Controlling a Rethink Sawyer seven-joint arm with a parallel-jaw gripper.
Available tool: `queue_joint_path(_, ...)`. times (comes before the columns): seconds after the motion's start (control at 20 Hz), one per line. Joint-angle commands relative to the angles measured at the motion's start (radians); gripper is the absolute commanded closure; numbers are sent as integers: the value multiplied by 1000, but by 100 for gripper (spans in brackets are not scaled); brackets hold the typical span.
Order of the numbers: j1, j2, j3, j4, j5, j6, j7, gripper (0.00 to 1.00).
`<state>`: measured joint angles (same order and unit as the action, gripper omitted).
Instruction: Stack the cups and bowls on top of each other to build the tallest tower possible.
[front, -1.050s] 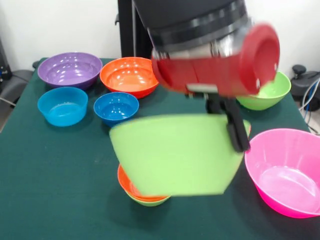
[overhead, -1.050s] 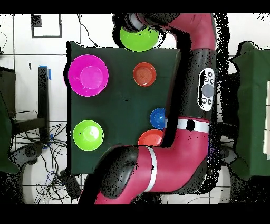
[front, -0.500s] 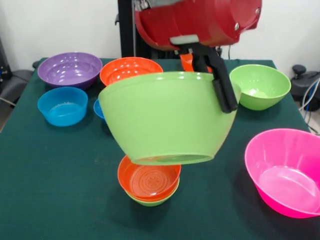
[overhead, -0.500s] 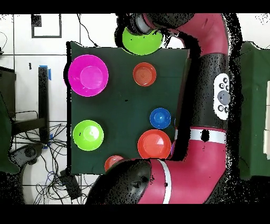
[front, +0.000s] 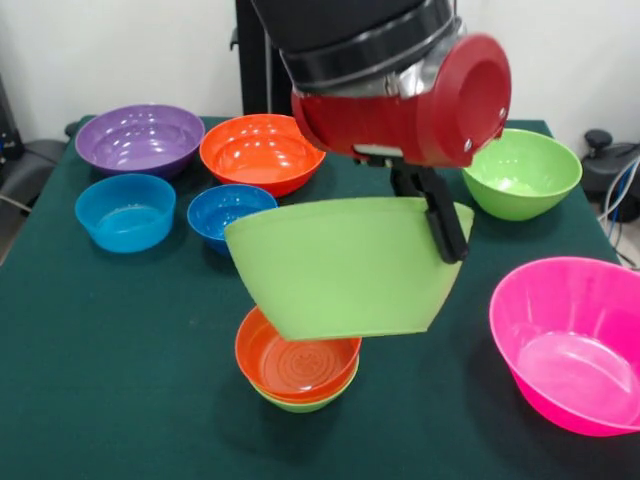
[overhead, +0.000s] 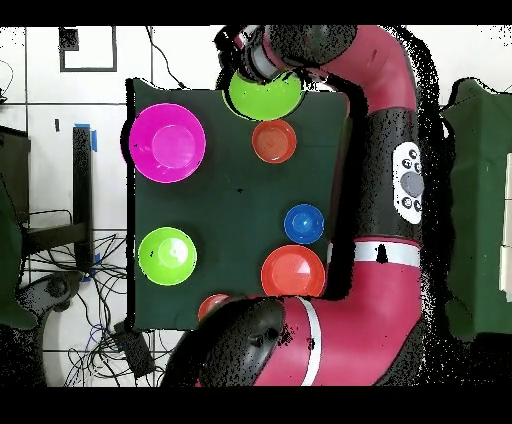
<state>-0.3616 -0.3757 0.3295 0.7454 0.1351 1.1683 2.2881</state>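
1. Holding the large lime green bowl (front: 345, 268) by its rim, the gripper (front: 440, 225) is clamped there: one black finger (front: 443, 228) sits outside the wall, the other is hidden inside.
2. Bowl hangs tilted in the air, high up and not yet over the tower (front: 297, 370), a small orange bowl (front: 297, 362) nested in a small green base (front: 305, 402); not seated yet.
3. Handling guess: light, stiff, glossy plastic. A one-sided rim pinch lets it swing and slip, so grip deep on the wall.
4. Base is far narrower than the held bowl; expect tipping unless centred.
5. Spare bowls stand apart: pink (front: 570, 340), green (front: 522, 173), big orange (front: 260, 152), purple (front: 140, 138), two blue (front: 232, 214).
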Motion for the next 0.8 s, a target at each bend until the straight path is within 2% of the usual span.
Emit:
queue_joint_path(0.05, 30, 70, -31, 138, -54, -58, 58, 100)
queue_joint_path(0.15, 41, 113, -36, 123, -48, -86, 90, 100)
queue_joint_path(0.3, 36, 144, -24, 106, -38, -77, 53, 100)
queue_joint_path(0.5, 23, 122, -24, 159, -36, -78, 10, 100)
queue_joint_path(0.8, -14, 54, -6, 294, -19, -112, -49, 100)
